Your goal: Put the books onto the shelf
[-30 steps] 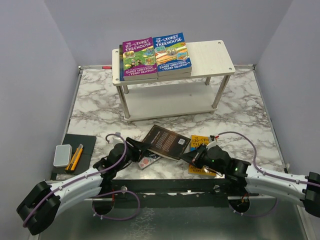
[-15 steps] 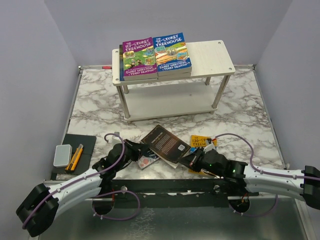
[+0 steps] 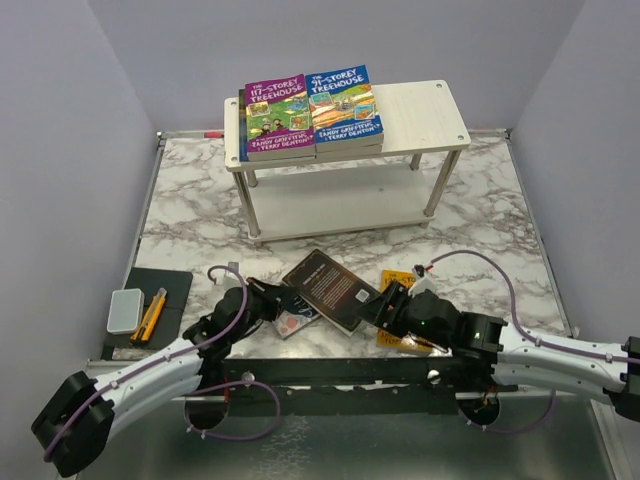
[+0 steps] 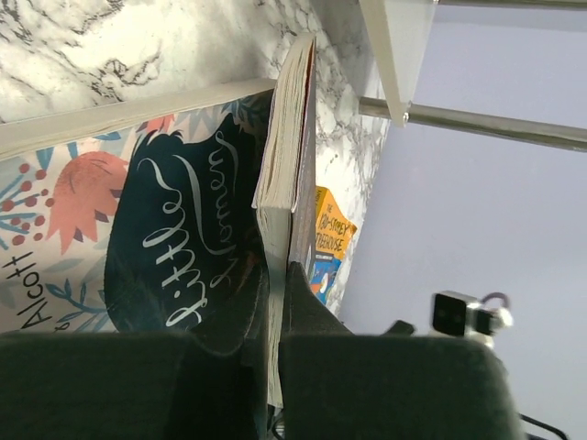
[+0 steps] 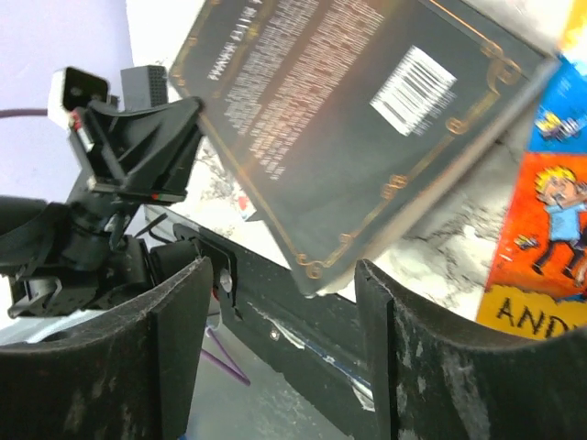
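The left tool (image 4: 275, 312) is clamping the left edge of the dark brown book (image 3: 333, 290), probably for carrying to the shelf (image 3: 420, 112); the right tool (image 3: 386, 304) is hanging open beside its right corner.

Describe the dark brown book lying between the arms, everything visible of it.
The dark brown book is a thin paperback, back cover up: dark card, gold ornate border, pale small print and a white barcode. It sits tilted above the marble table. The left pincer is shut on its page edge, just over the pink floral book. The right pincer stands open at its opposite corner, beside the orange book.
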Motion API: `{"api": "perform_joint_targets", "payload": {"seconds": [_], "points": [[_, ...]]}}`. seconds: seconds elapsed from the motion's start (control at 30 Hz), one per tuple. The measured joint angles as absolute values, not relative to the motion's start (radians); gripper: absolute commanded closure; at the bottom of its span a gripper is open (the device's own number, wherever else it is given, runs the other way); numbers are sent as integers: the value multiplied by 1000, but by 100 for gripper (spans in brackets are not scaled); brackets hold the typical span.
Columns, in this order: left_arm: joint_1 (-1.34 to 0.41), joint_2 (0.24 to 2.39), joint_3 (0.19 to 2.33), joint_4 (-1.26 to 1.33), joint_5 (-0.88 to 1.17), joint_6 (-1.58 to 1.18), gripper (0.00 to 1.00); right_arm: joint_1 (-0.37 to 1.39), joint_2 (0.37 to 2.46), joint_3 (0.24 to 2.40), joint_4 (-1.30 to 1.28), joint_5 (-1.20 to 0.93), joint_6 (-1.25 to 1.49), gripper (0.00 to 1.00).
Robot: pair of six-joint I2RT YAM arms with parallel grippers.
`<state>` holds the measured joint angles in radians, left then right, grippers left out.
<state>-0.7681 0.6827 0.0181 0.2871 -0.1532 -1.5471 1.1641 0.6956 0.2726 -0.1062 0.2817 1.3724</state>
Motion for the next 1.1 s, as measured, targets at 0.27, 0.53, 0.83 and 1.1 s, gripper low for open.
{"api": "perform_joint_targets", "payload": {"seconds": [0.27, 0.53, 0.83, 1.1], "points": [[-768, 654, 18, 252, -147, -1516, 100, 1167, 848, 560, -216, 299, 1015, 23], [-768, 613, 43, 183, -139, -1474, 100, 1265, 1113, 705, -208, 380, 704, 20], [-768, 580, 64, 136, -122, -1446, 100, 1332, 1264, 736, -89, 450, 467, 20], [-768, 602, 123, 124, -106, -1423, 100, 1423, 1441, 815, -70, 598, 383, 19]]}}
